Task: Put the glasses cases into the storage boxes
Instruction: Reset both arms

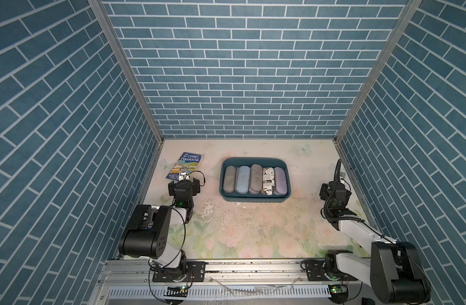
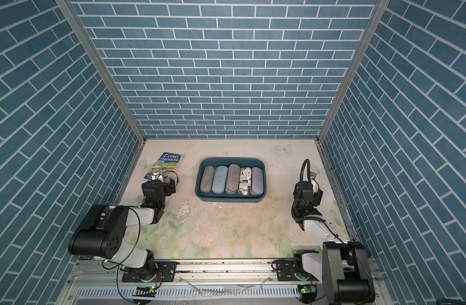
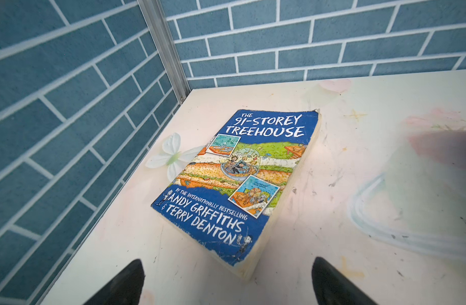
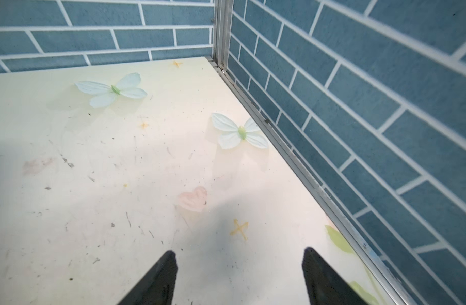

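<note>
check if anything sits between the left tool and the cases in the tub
Nothing visible does. Only bare table lies between the left tool and the teal tub holding the cases; the book sits beyond the tool, off that path.

In both top views the near corner of the blue paperback book [image 1: 188, 162] is hidden behind the left arm [image 1: 183, 192]. In the dark teal rectangular plastic tub [image 1: 254, 160], the oblong fabric-covered glasses cases [image 1: 256, 176] lie five across on top. Slivers of others peek out beneath them, and how many lie below cannot be told. The lettering on the black-and-white newspaper-print case [image 1: 268, 182] is too small to read whole. In the wrist views only two dark tips of the left hand [image 3: 227, 264] and of the right hand [image 4: 239, 250] show, with the rest cut off by the picture edge. A pale, smeared curved shape [image 3: 411, 211] in the left wrist view is blurred, possibly something close to the lens.
</note>
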You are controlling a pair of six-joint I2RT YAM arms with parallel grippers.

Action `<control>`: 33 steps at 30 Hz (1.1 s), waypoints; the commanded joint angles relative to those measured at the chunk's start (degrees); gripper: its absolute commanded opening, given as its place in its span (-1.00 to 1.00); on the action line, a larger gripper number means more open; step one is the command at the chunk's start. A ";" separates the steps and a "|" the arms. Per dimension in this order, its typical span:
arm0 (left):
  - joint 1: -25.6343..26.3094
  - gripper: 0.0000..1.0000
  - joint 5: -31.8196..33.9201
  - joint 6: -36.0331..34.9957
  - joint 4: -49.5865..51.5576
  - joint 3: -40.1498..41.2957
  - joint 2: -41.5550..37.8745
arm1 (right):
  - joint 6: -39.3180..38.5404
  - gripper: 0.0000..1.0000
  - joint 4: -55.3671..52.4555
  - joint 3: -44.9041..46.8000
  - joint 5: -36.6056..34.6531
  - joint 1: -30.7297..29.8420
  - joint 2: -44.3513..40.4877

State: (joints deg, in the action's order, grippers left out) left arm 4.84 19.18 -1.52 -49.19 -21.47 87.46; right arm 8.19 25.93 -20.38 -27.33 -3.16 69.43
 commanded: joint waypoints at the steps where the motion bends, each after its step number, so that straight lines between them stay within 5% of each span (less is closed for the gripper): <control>1: -0.36 0.99 -0.88 -0.10 -1.36 0.17 -0.32 | -3.47 0.53 14.57 -0.30 3.79 1.34 6.33; 5: -0.36 0.99 -0.72 -0.19 -2.59 0.45 0.10 | -4.46 0.54 11.66 -4.29 9.92 2.53 10.64; 8: -0.36 0.99 -0.72 -0.18 -2.51 0.38 0.11 | -4.06 0.64 22.10 -0.49 14.76 3.24 13.24; 11: -0.36 0.99 -0.74 -0.15 -2.65 0.43 0.12 | -3.78 0.78 26.85 -1.11 14.32 3.69 19.31; 18: -0.36 0.99 -0.72 -0.23 -2.79 0.43 0.12 | -3.11 0.80 26.09 -0.98 15.63 4.39 19.05; 20: -0.36 0.99 -0.72 -0.20 -2.75 0.40 0.16 | -3.16 0.98 26.01 -0.98 15.69 4.37 19.06; 33: -0.36 0.99 -0.81 -0.12 -2.40 0.28 0.30 | -3.17 0.98 25.75 -0.90 15.37 4.39 18.73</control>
State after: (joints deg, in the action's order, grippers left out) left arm 4.84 18.74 -1.54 -51.29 -21.43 87.46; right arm 5.65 50.17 -21.52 -12.16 1.04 88.27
